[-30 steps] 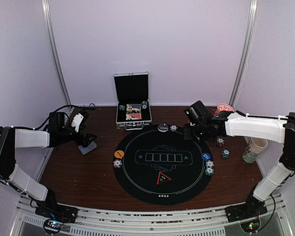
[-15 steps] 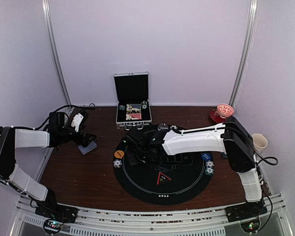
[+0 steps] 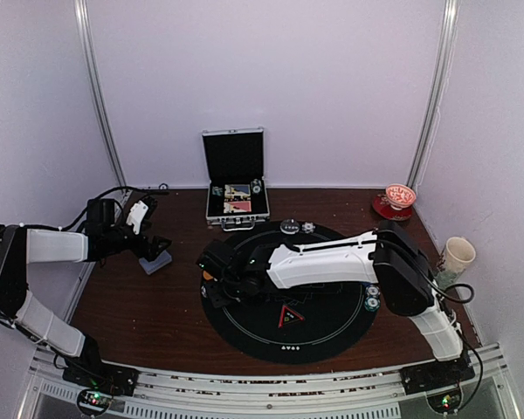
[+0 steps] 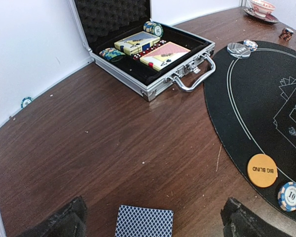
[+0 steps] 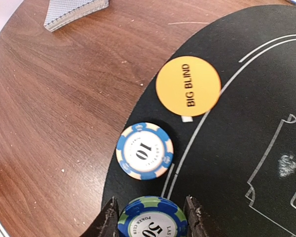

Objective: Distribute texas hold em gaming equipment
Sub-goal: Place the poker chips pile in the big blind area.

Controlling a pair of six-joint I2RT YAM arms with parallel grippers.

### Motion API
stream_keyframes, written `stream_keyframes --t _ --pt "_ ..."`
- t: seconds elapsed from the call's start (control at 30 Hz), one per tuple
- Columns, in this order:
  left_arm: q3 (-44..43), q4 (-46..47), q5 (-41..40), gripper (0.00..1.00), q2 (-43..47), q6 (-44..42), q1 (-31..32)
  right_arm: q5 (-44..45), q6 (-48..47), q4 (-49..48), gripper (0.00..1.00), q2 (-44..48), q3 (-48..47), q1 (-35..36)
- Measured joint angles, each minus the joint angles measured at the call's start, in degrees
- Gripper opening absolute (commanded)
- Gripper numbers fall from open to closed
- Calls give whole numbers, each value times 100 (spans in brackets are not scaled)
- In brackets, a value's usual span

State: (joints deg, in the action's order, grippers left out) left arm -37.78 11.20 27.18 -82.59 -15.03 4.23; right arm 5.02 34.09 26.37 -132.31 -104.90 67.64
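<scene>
Bench (image 3: 140, 305): dark brown wood; carries everything below.
Mat (image 3: 323, 336): large round black sheet with white markings, in the middle of the bench.
Right arm (image 3: 332, 260): stretched across the mat to its left rim.
Case (image 4: 153, 81): silver with black lining, lid up, at the far edge of the bench; card boxes and chip stacks inside.
Left pincer (image 4: 153, 224): jaws wide, holding nothing, over the bench left of the mat.
Right pincer (image 5: 150, 217): half closed, its fingers pressed on either side of the 50 chip.
Card deck (image 5: 74, 11): grey-blue backs, flat on the bare bench left of the mat; it shows between the left fingers in the wrist view, and contact cannot be told.
BIG BLIND disc (image 5: 188, 85): orange, on the mat just inside its left rim.
10 chip (image 5: 144, 150): blue and cream, on the mat's rim, near the orange disc.
50 chip (image 5: 150, 222): blue and green edge, at the mat's left rim, just beside the 10 chip.
</scene>
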Motion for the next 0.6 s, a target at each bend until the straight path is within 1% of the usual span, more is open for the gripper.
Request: stream_keyframes --t 0.2,0.43,0.53,0.6 --pt "0 0 -2 98 0 0 0 -63 -48 -66 28 -345 -188 20" --pt "0 24 -4 98 -2 2 0 -92 -70 -87 32 -380 -256 48" --pt "0 46 -11 98 -2 2 0 -96 -72 -76 38 -391 -275 50" --pt "0 63 -15 98 -2 2 0 -96 -74 -59 46 -400 -293 52"
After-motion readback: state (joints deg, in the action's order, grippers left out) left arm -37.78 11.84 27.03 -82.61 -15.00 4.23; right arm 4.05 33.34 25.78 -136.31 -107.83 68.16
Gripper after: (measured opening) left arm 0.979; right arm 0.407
